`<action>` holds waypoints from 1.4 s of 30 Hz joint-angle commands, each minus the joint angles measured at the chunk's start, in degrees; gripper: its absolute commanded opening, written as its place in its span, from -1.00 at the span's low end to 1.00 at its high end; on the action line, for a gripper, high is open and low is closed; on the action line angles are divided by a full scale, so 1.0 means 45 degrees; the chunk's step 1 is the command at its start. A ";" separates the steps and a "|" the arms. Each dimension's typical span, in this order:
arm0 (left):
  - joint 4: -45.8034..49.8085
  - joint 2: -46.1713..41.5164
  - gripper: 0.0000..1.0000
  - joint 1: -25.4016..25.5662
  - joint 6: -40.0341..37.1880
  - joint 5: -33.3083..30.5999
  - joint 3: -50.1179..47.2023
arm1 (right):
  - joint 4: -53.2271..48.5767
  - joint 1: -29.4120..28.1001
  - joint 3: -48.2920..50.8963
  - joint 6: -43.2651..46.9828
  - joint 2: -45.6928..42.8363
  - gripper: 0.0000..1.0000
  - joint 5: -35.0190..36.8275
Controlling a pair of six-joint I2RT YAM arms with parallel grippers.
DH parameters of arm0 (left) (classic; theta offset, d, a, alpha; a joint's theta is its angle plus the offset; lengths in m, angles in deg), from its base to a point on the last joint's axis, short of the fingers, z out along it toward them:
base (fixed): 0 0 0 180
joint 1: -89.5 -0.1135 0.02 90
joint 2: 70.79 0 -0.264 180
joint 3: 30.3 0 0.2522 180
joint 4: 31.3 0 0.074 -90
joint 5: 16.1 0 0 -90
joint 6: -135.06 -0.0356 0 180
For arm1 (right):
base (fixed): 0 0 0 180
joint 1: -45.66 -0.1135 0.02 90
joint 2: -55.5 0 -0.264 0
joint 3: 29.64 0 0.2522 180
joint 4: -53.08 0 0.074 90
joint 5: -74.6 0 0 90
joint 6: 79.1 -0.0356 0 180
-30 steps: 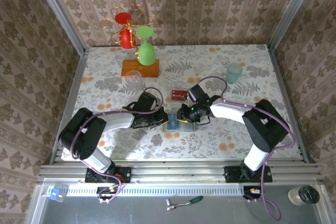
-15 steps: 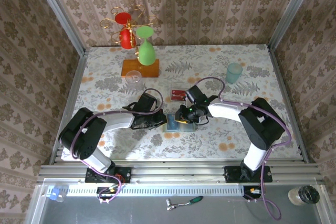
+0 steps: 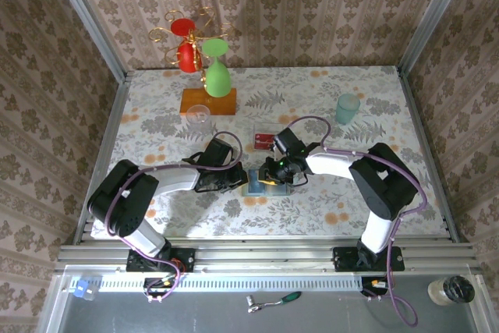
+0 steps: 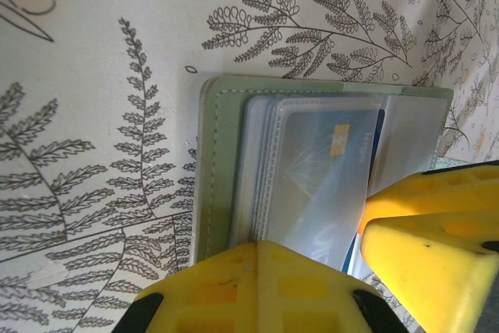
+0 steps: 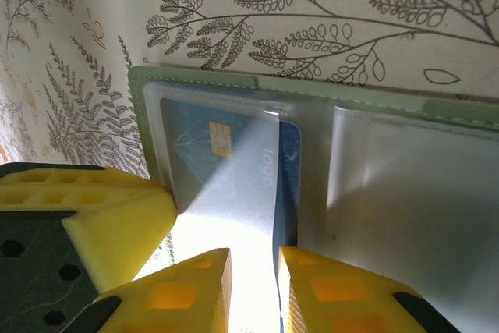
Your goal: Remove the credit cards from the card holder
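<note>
Fern-print table (image 3: 351,185), left claw (image 3: 240,180) together at card holder (image 4: 214,169), right claw (image 5: 255,278) part open at blue card (image 5: 195,146) marked "logo"

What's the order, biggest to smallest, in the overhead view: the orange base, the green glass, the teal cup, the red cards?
1. orange base
2. green glass and teal cup: about alike, and the glass seems raised nearer the camera, so unranked
3. red cards, smallest

Overhead view far; wrist views close, sharing card holder (image 4: 214,154).
</note>
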 commanded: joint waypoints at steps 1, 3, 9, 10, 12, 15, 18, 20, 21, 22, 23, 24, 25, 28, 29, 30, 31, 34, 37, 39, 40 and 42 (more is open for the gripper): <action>0.0450 0.0192 -1.00 -0.0090 -0.0325 -0.0262 -0.0055 | 0.0168 -0.0078 -0.0375 -0.0095 0.0265 -0.53 -0.0271; 0.0464 0.0212 -1.00 -0.0089 -0.0315 -0.0262 -0.0055 | 0.0187 -0.0088 -0.0388 -0.0091 0.0325 -0.53 -0.0290; 0.0437 0.0248 -1.00 -0.0091 -0.0325 -0.0243 -0.0035 | 0.0328 -0.0137 -0.0410 -0.0095 0.0385 -0.58 -0.0423; 0.0426 0.0265 -1.00 -0.0089 -0.0325 -0.0233 -0.0035 | 0.0348 -0.0137 -0.0409 -0.0094 0.0385 -0.60 -0.0446; 0.0445 0.0280 -1.00 -0.0089 -0.0325 -0.0238 -0.0033 | 0.0407 -0.0139 -0.0413 -0.0081 0.0385 -0.65 -0.0486; 0.0431 0.0307 -1.00 -0.0099 -0.0325 -0.0234 -0.0006 | 0.0461 -0.0156 -0.0428 -0.0095 0.0405 -0.68 -0.0526; 0.0430 0.0316 -1.00 -0.0089 -0.0331 -0.0223 -0.0004 | 0.0470 -0.0157 -0.0441 -0.0105 0.0510 -0.67 -0.0545; 0.0456 0.0322 -1.00 -0.0100 -0.0334 -0.0223 0.0004 | 0.0426 -0.0157 -0.0430 -0.0114 0.0572 -0.60 -0.0532; 0.0457 0.0310 -1.00 -0.0094 -0.0342 -0.0223 0.0004 | 0.0369 -0.0157 -0.0434 -0.0116 0.0580 -0.54 -0.0480; 0.0452 0.0319 -1.00 -0.0089 -0.0340 -0.0224 -0.0004 | 0.0269 -0.0157 -0.0428 -0.0101 0.0595 -0.50 -0.0442; 0.0465 0.0343 -1.00 -0.0099 -0.0343 -0.0225 0.0004 | 0.0136 -0.0157 -0.0448 -0.0044 0.0590 -0.47 -0.0349; 0.0468 0.0329 -1.00 -0.0089 -0.0329 -0.0223 0.0004 | -0.0068 -0.0157 -0.0488 0.0039 0.0564 -0.44 -0.0233; 0.0464 0.0325 -1.00 -0.0089 -0.0344 -0.0223 0.0004 | -0.0239 -0.0154 -0.0506 0.0105 0.0532 -0.43 -0.0118; 0.0461 0.0345 -1.00 -0.0099 -0.0340 -0.0223 -0.0001 | -0.0735 -0.0157 -0.0587 0.0361 0.0418 -0.41 0.0227; 0.0468 0.0344 -1.00 -0.0094 -0.0340 -0.0228 0.0004 | -0.0887 -0.0156 -0.0616 0.0419 0.0396 -0.41 0.0344; 0.0484 0.0353 -1.00 -0.0090 -0.0338 -0.0227 0.0004 | -0.1017 -0.0157 -0.0640 0.0484 0.0347 -0.41 0.0438; 0.0470 0.0345 -1.00 -0.0094 -0.0340 -0.0224 0.0004 | -0.1151 -0.0156 -0.0674 0.0542 0.0311 -0.41 0.0513; 0.0472 0.0350 -1.00 -0.0089 -0.0325 -0.0243 0.0023 | -0.1333 -0.0157 -0.0669 0.0631 0.0217 -0.40 0.0651; 0.0488 0.0363 -1.00 -0.0090 -0.0342 -0.0224 0.0053 | -0.1364 -0.0157 -0.0681 0.0646 0.0153 -0.40 0.0666; 0.0489 0.0373 -1.00 -0.0089 -0.0342 -0.0223 0.0077 | -0.1385 -0.0167 -0.0682 0.0649 0.0148 -0.40 0.0646; 0.0509 0.0351 -1.00 -0.0089 -0.0344 -0.0223 0.0082 | -0.1412 -0.0157 -0.0718 0.0646 0.0119 -0.41 0.0667; 0.0528 0.0345 -1.00 -0.0089 -0.0343 -0.0223 0.0119 | -0.1442 -0.0155 -0.0683 0.0667 0.0044 -0.40 0.0704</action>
